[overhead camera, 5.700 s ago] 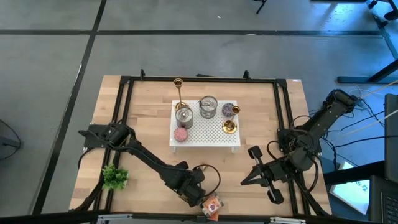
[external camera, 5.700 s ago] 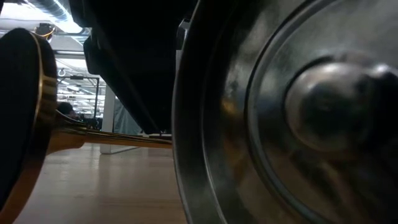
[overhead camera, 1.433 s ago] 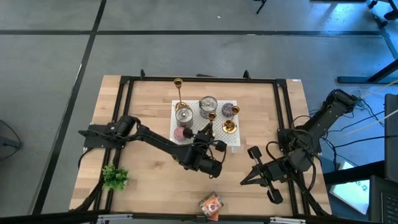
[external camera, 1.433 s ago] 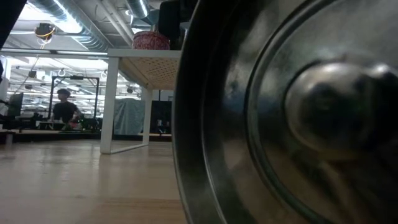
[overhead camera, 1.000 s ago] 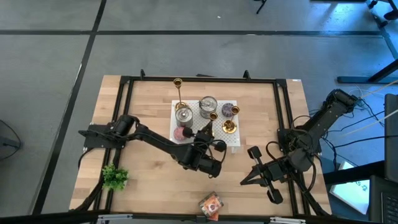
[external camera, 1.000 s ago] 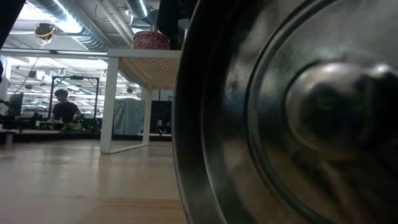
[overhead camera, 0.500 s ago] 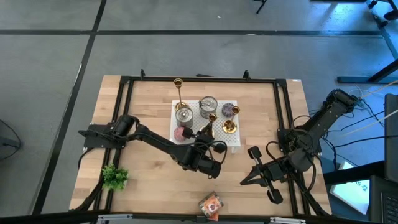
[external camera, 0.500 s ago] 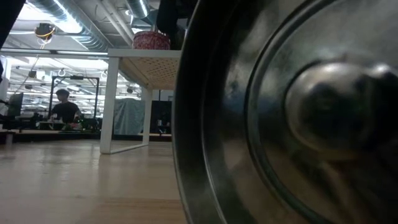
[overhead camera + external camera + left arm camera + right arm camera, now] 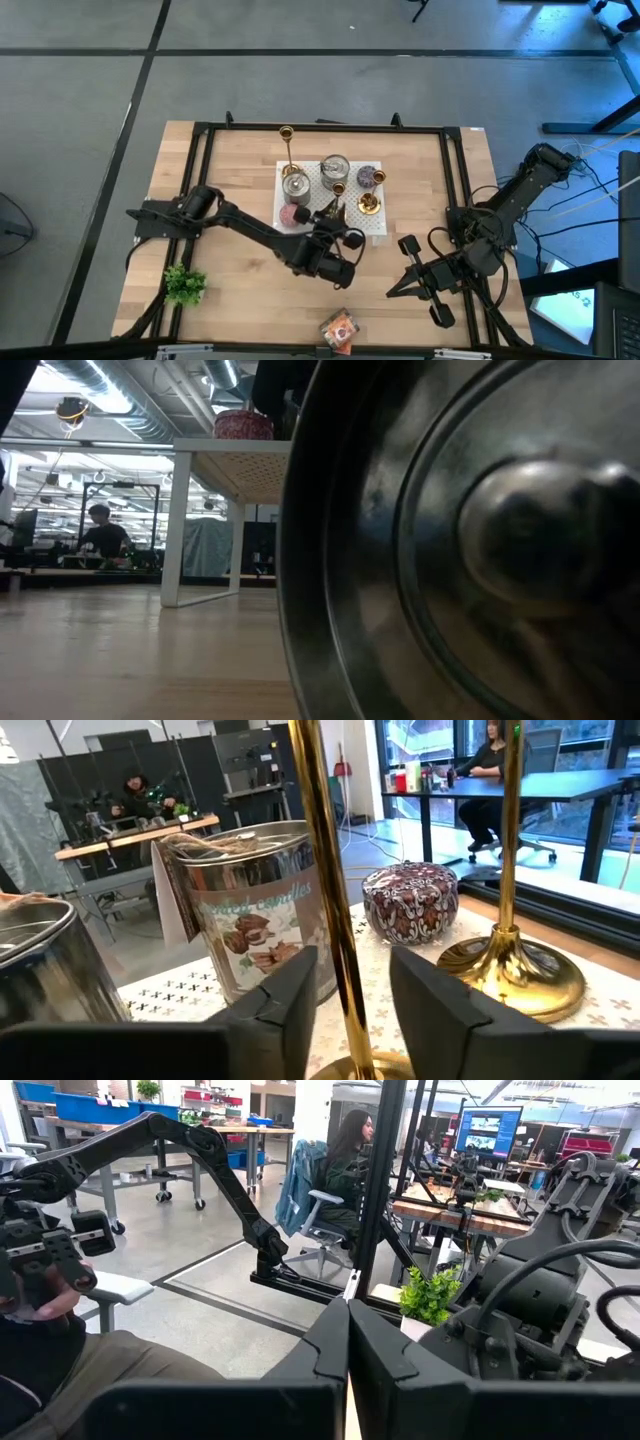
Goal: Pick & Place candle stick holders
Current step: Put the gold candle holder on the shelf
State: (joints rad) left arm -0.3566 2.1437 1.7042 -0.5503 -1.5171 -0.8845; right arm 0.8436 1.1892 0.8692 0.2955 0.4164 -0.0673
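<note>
Three gold candle stick holders stand on their round bases on the white perforated stand (image 9: 355, 225): a tall one (image 9: 287, 135) at its far left corner, one (image 9: 370, 200) at its right, and one (image 9: 338, 190) in the middle. My left gripper (image 9: 334, 212) is open. Its fingers (image 9: 285, 1010) stand on either side of the middle holder's stem (image 9: 325, 890), low down just above its base (image 9: 350, 1068), and a gap shows at each side. My right gripper (image 9: 415, 283) is shut and empty over the table's right near part.
The stand also carries two silver tins (image 9: 296, 186) (image 9: 334, 172), a patterned round tin (image 9: 370, 177) and a pink candle (image 9: 291, 215). A green plant (image 9: 185, 285) stands near left, and a silver tin with an orange label (image 9: 340, 328) lies on its side at the near edge. A large silver tin (image 9: 450, 540) blocks most of the low view.
My left gripper has risen and moved well forward to the stand. The middle holder now stands upright on the stand.
</note>
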